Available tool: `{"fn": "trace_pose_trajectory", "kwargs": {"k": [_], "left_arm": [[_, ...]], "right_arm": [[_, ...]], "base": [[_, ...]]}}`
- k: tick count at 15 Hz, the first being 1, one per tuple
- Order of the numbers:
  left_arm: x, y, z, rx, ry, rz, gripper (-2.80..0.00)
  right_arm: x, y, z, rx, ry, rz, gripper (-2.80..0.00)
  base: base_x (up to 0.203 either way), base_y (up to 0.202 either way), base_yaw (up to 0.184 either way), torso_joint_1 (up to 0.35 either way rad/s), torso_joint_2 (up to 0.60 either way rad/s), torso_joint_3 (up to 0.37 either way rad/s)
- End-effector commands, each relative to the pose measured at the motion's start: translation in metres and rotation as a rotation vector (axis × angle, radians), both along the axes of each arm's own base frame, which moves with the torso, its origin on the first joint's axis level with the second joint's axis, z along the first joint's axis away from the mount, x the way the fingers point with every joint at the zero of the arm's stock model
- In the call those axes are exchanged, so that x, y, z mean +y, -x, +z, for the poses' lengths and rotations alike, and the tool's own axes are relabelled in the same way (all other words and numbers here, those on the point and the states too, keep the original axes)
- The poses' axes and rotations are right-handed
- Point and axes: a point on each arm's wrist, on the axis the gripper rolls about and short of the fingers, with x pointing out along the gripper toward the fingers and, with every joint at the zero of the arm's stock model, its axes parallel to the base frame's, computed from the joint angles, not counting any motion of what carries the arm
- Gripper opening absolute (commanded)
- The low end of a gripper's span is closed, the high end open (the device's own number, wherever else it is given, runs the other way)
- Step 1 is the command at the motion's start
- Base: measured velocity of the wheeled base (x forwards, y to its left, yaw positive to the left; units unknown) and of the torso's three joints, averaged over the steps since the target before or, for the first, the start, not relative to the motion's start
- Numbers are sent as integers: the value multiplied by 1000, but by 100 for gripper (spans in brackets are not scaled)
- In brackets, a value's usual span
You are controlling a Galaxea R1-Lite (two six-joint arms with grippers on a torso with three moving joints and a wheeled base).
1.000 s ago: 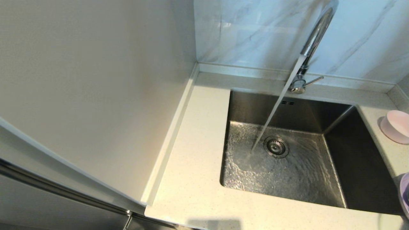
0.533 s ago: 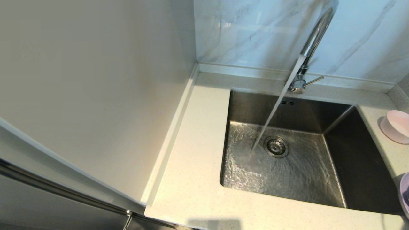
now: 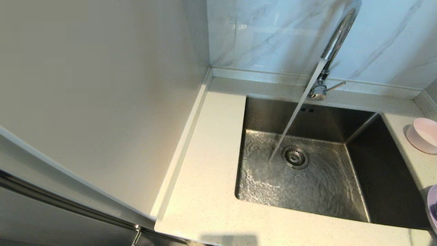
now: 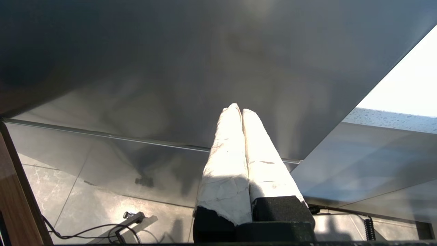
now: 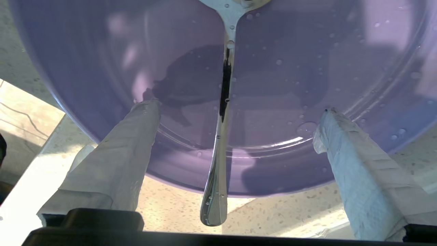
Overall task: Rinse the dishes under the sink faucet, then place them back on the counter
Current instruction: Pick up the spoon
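Note:
Water runs from the chrome faucet (image 3: 336,41) into the steel sink (image 3: 307,171), wetting its floor around the drain. The pink bowl (image 3: 423,135) stands on the counter (image 3: 205,191) to the sink's right. A sliver of the lavender plate (image 3: 432,205) shows at the head view's right edge. In the right wrist view the wet lavender plate (image 5: 290,68) fills the picture, and the metal spoon (image 5: 218,153) lies in it with its handle over the rim. My right gripper (image 5: 239,109) is open, one finger on either side of the spoon handle. My left gripper (image 4: 238,110) is shut, empty, parked low beside a cabinet.
A pale cabinet side panel (image 3: 102,102) rises left of the counter. The marble wall panel (image 3: 273,34) stands behind the faucet. The faucet's thin lever (image 3: 336,86) points right. Neither arm shows in the head view.
Only the ripples of running water on the sink floor shift. The bowl, plate edge and faucet stay put.

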Motion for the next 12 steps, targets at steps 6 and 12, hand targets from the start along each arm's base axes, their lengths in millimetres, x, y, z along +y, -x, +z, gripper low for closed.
{"fn": "trace_pose_trajectory", "kwargs": {"k": [6, 12], "left_arm": [[0, 0, 0, 0, 0, 1, -280], [0, 0, 0, 0, 0, 0, -280]], "right_arm": [[0, 0, -2, 9, -7, 8, -280], [0, 0, -3, 12, -13, 8, -280]], "base": [[0, 0, 0, 0, 0, 0], [0, 0, 0, 0, 0, 0]]}}
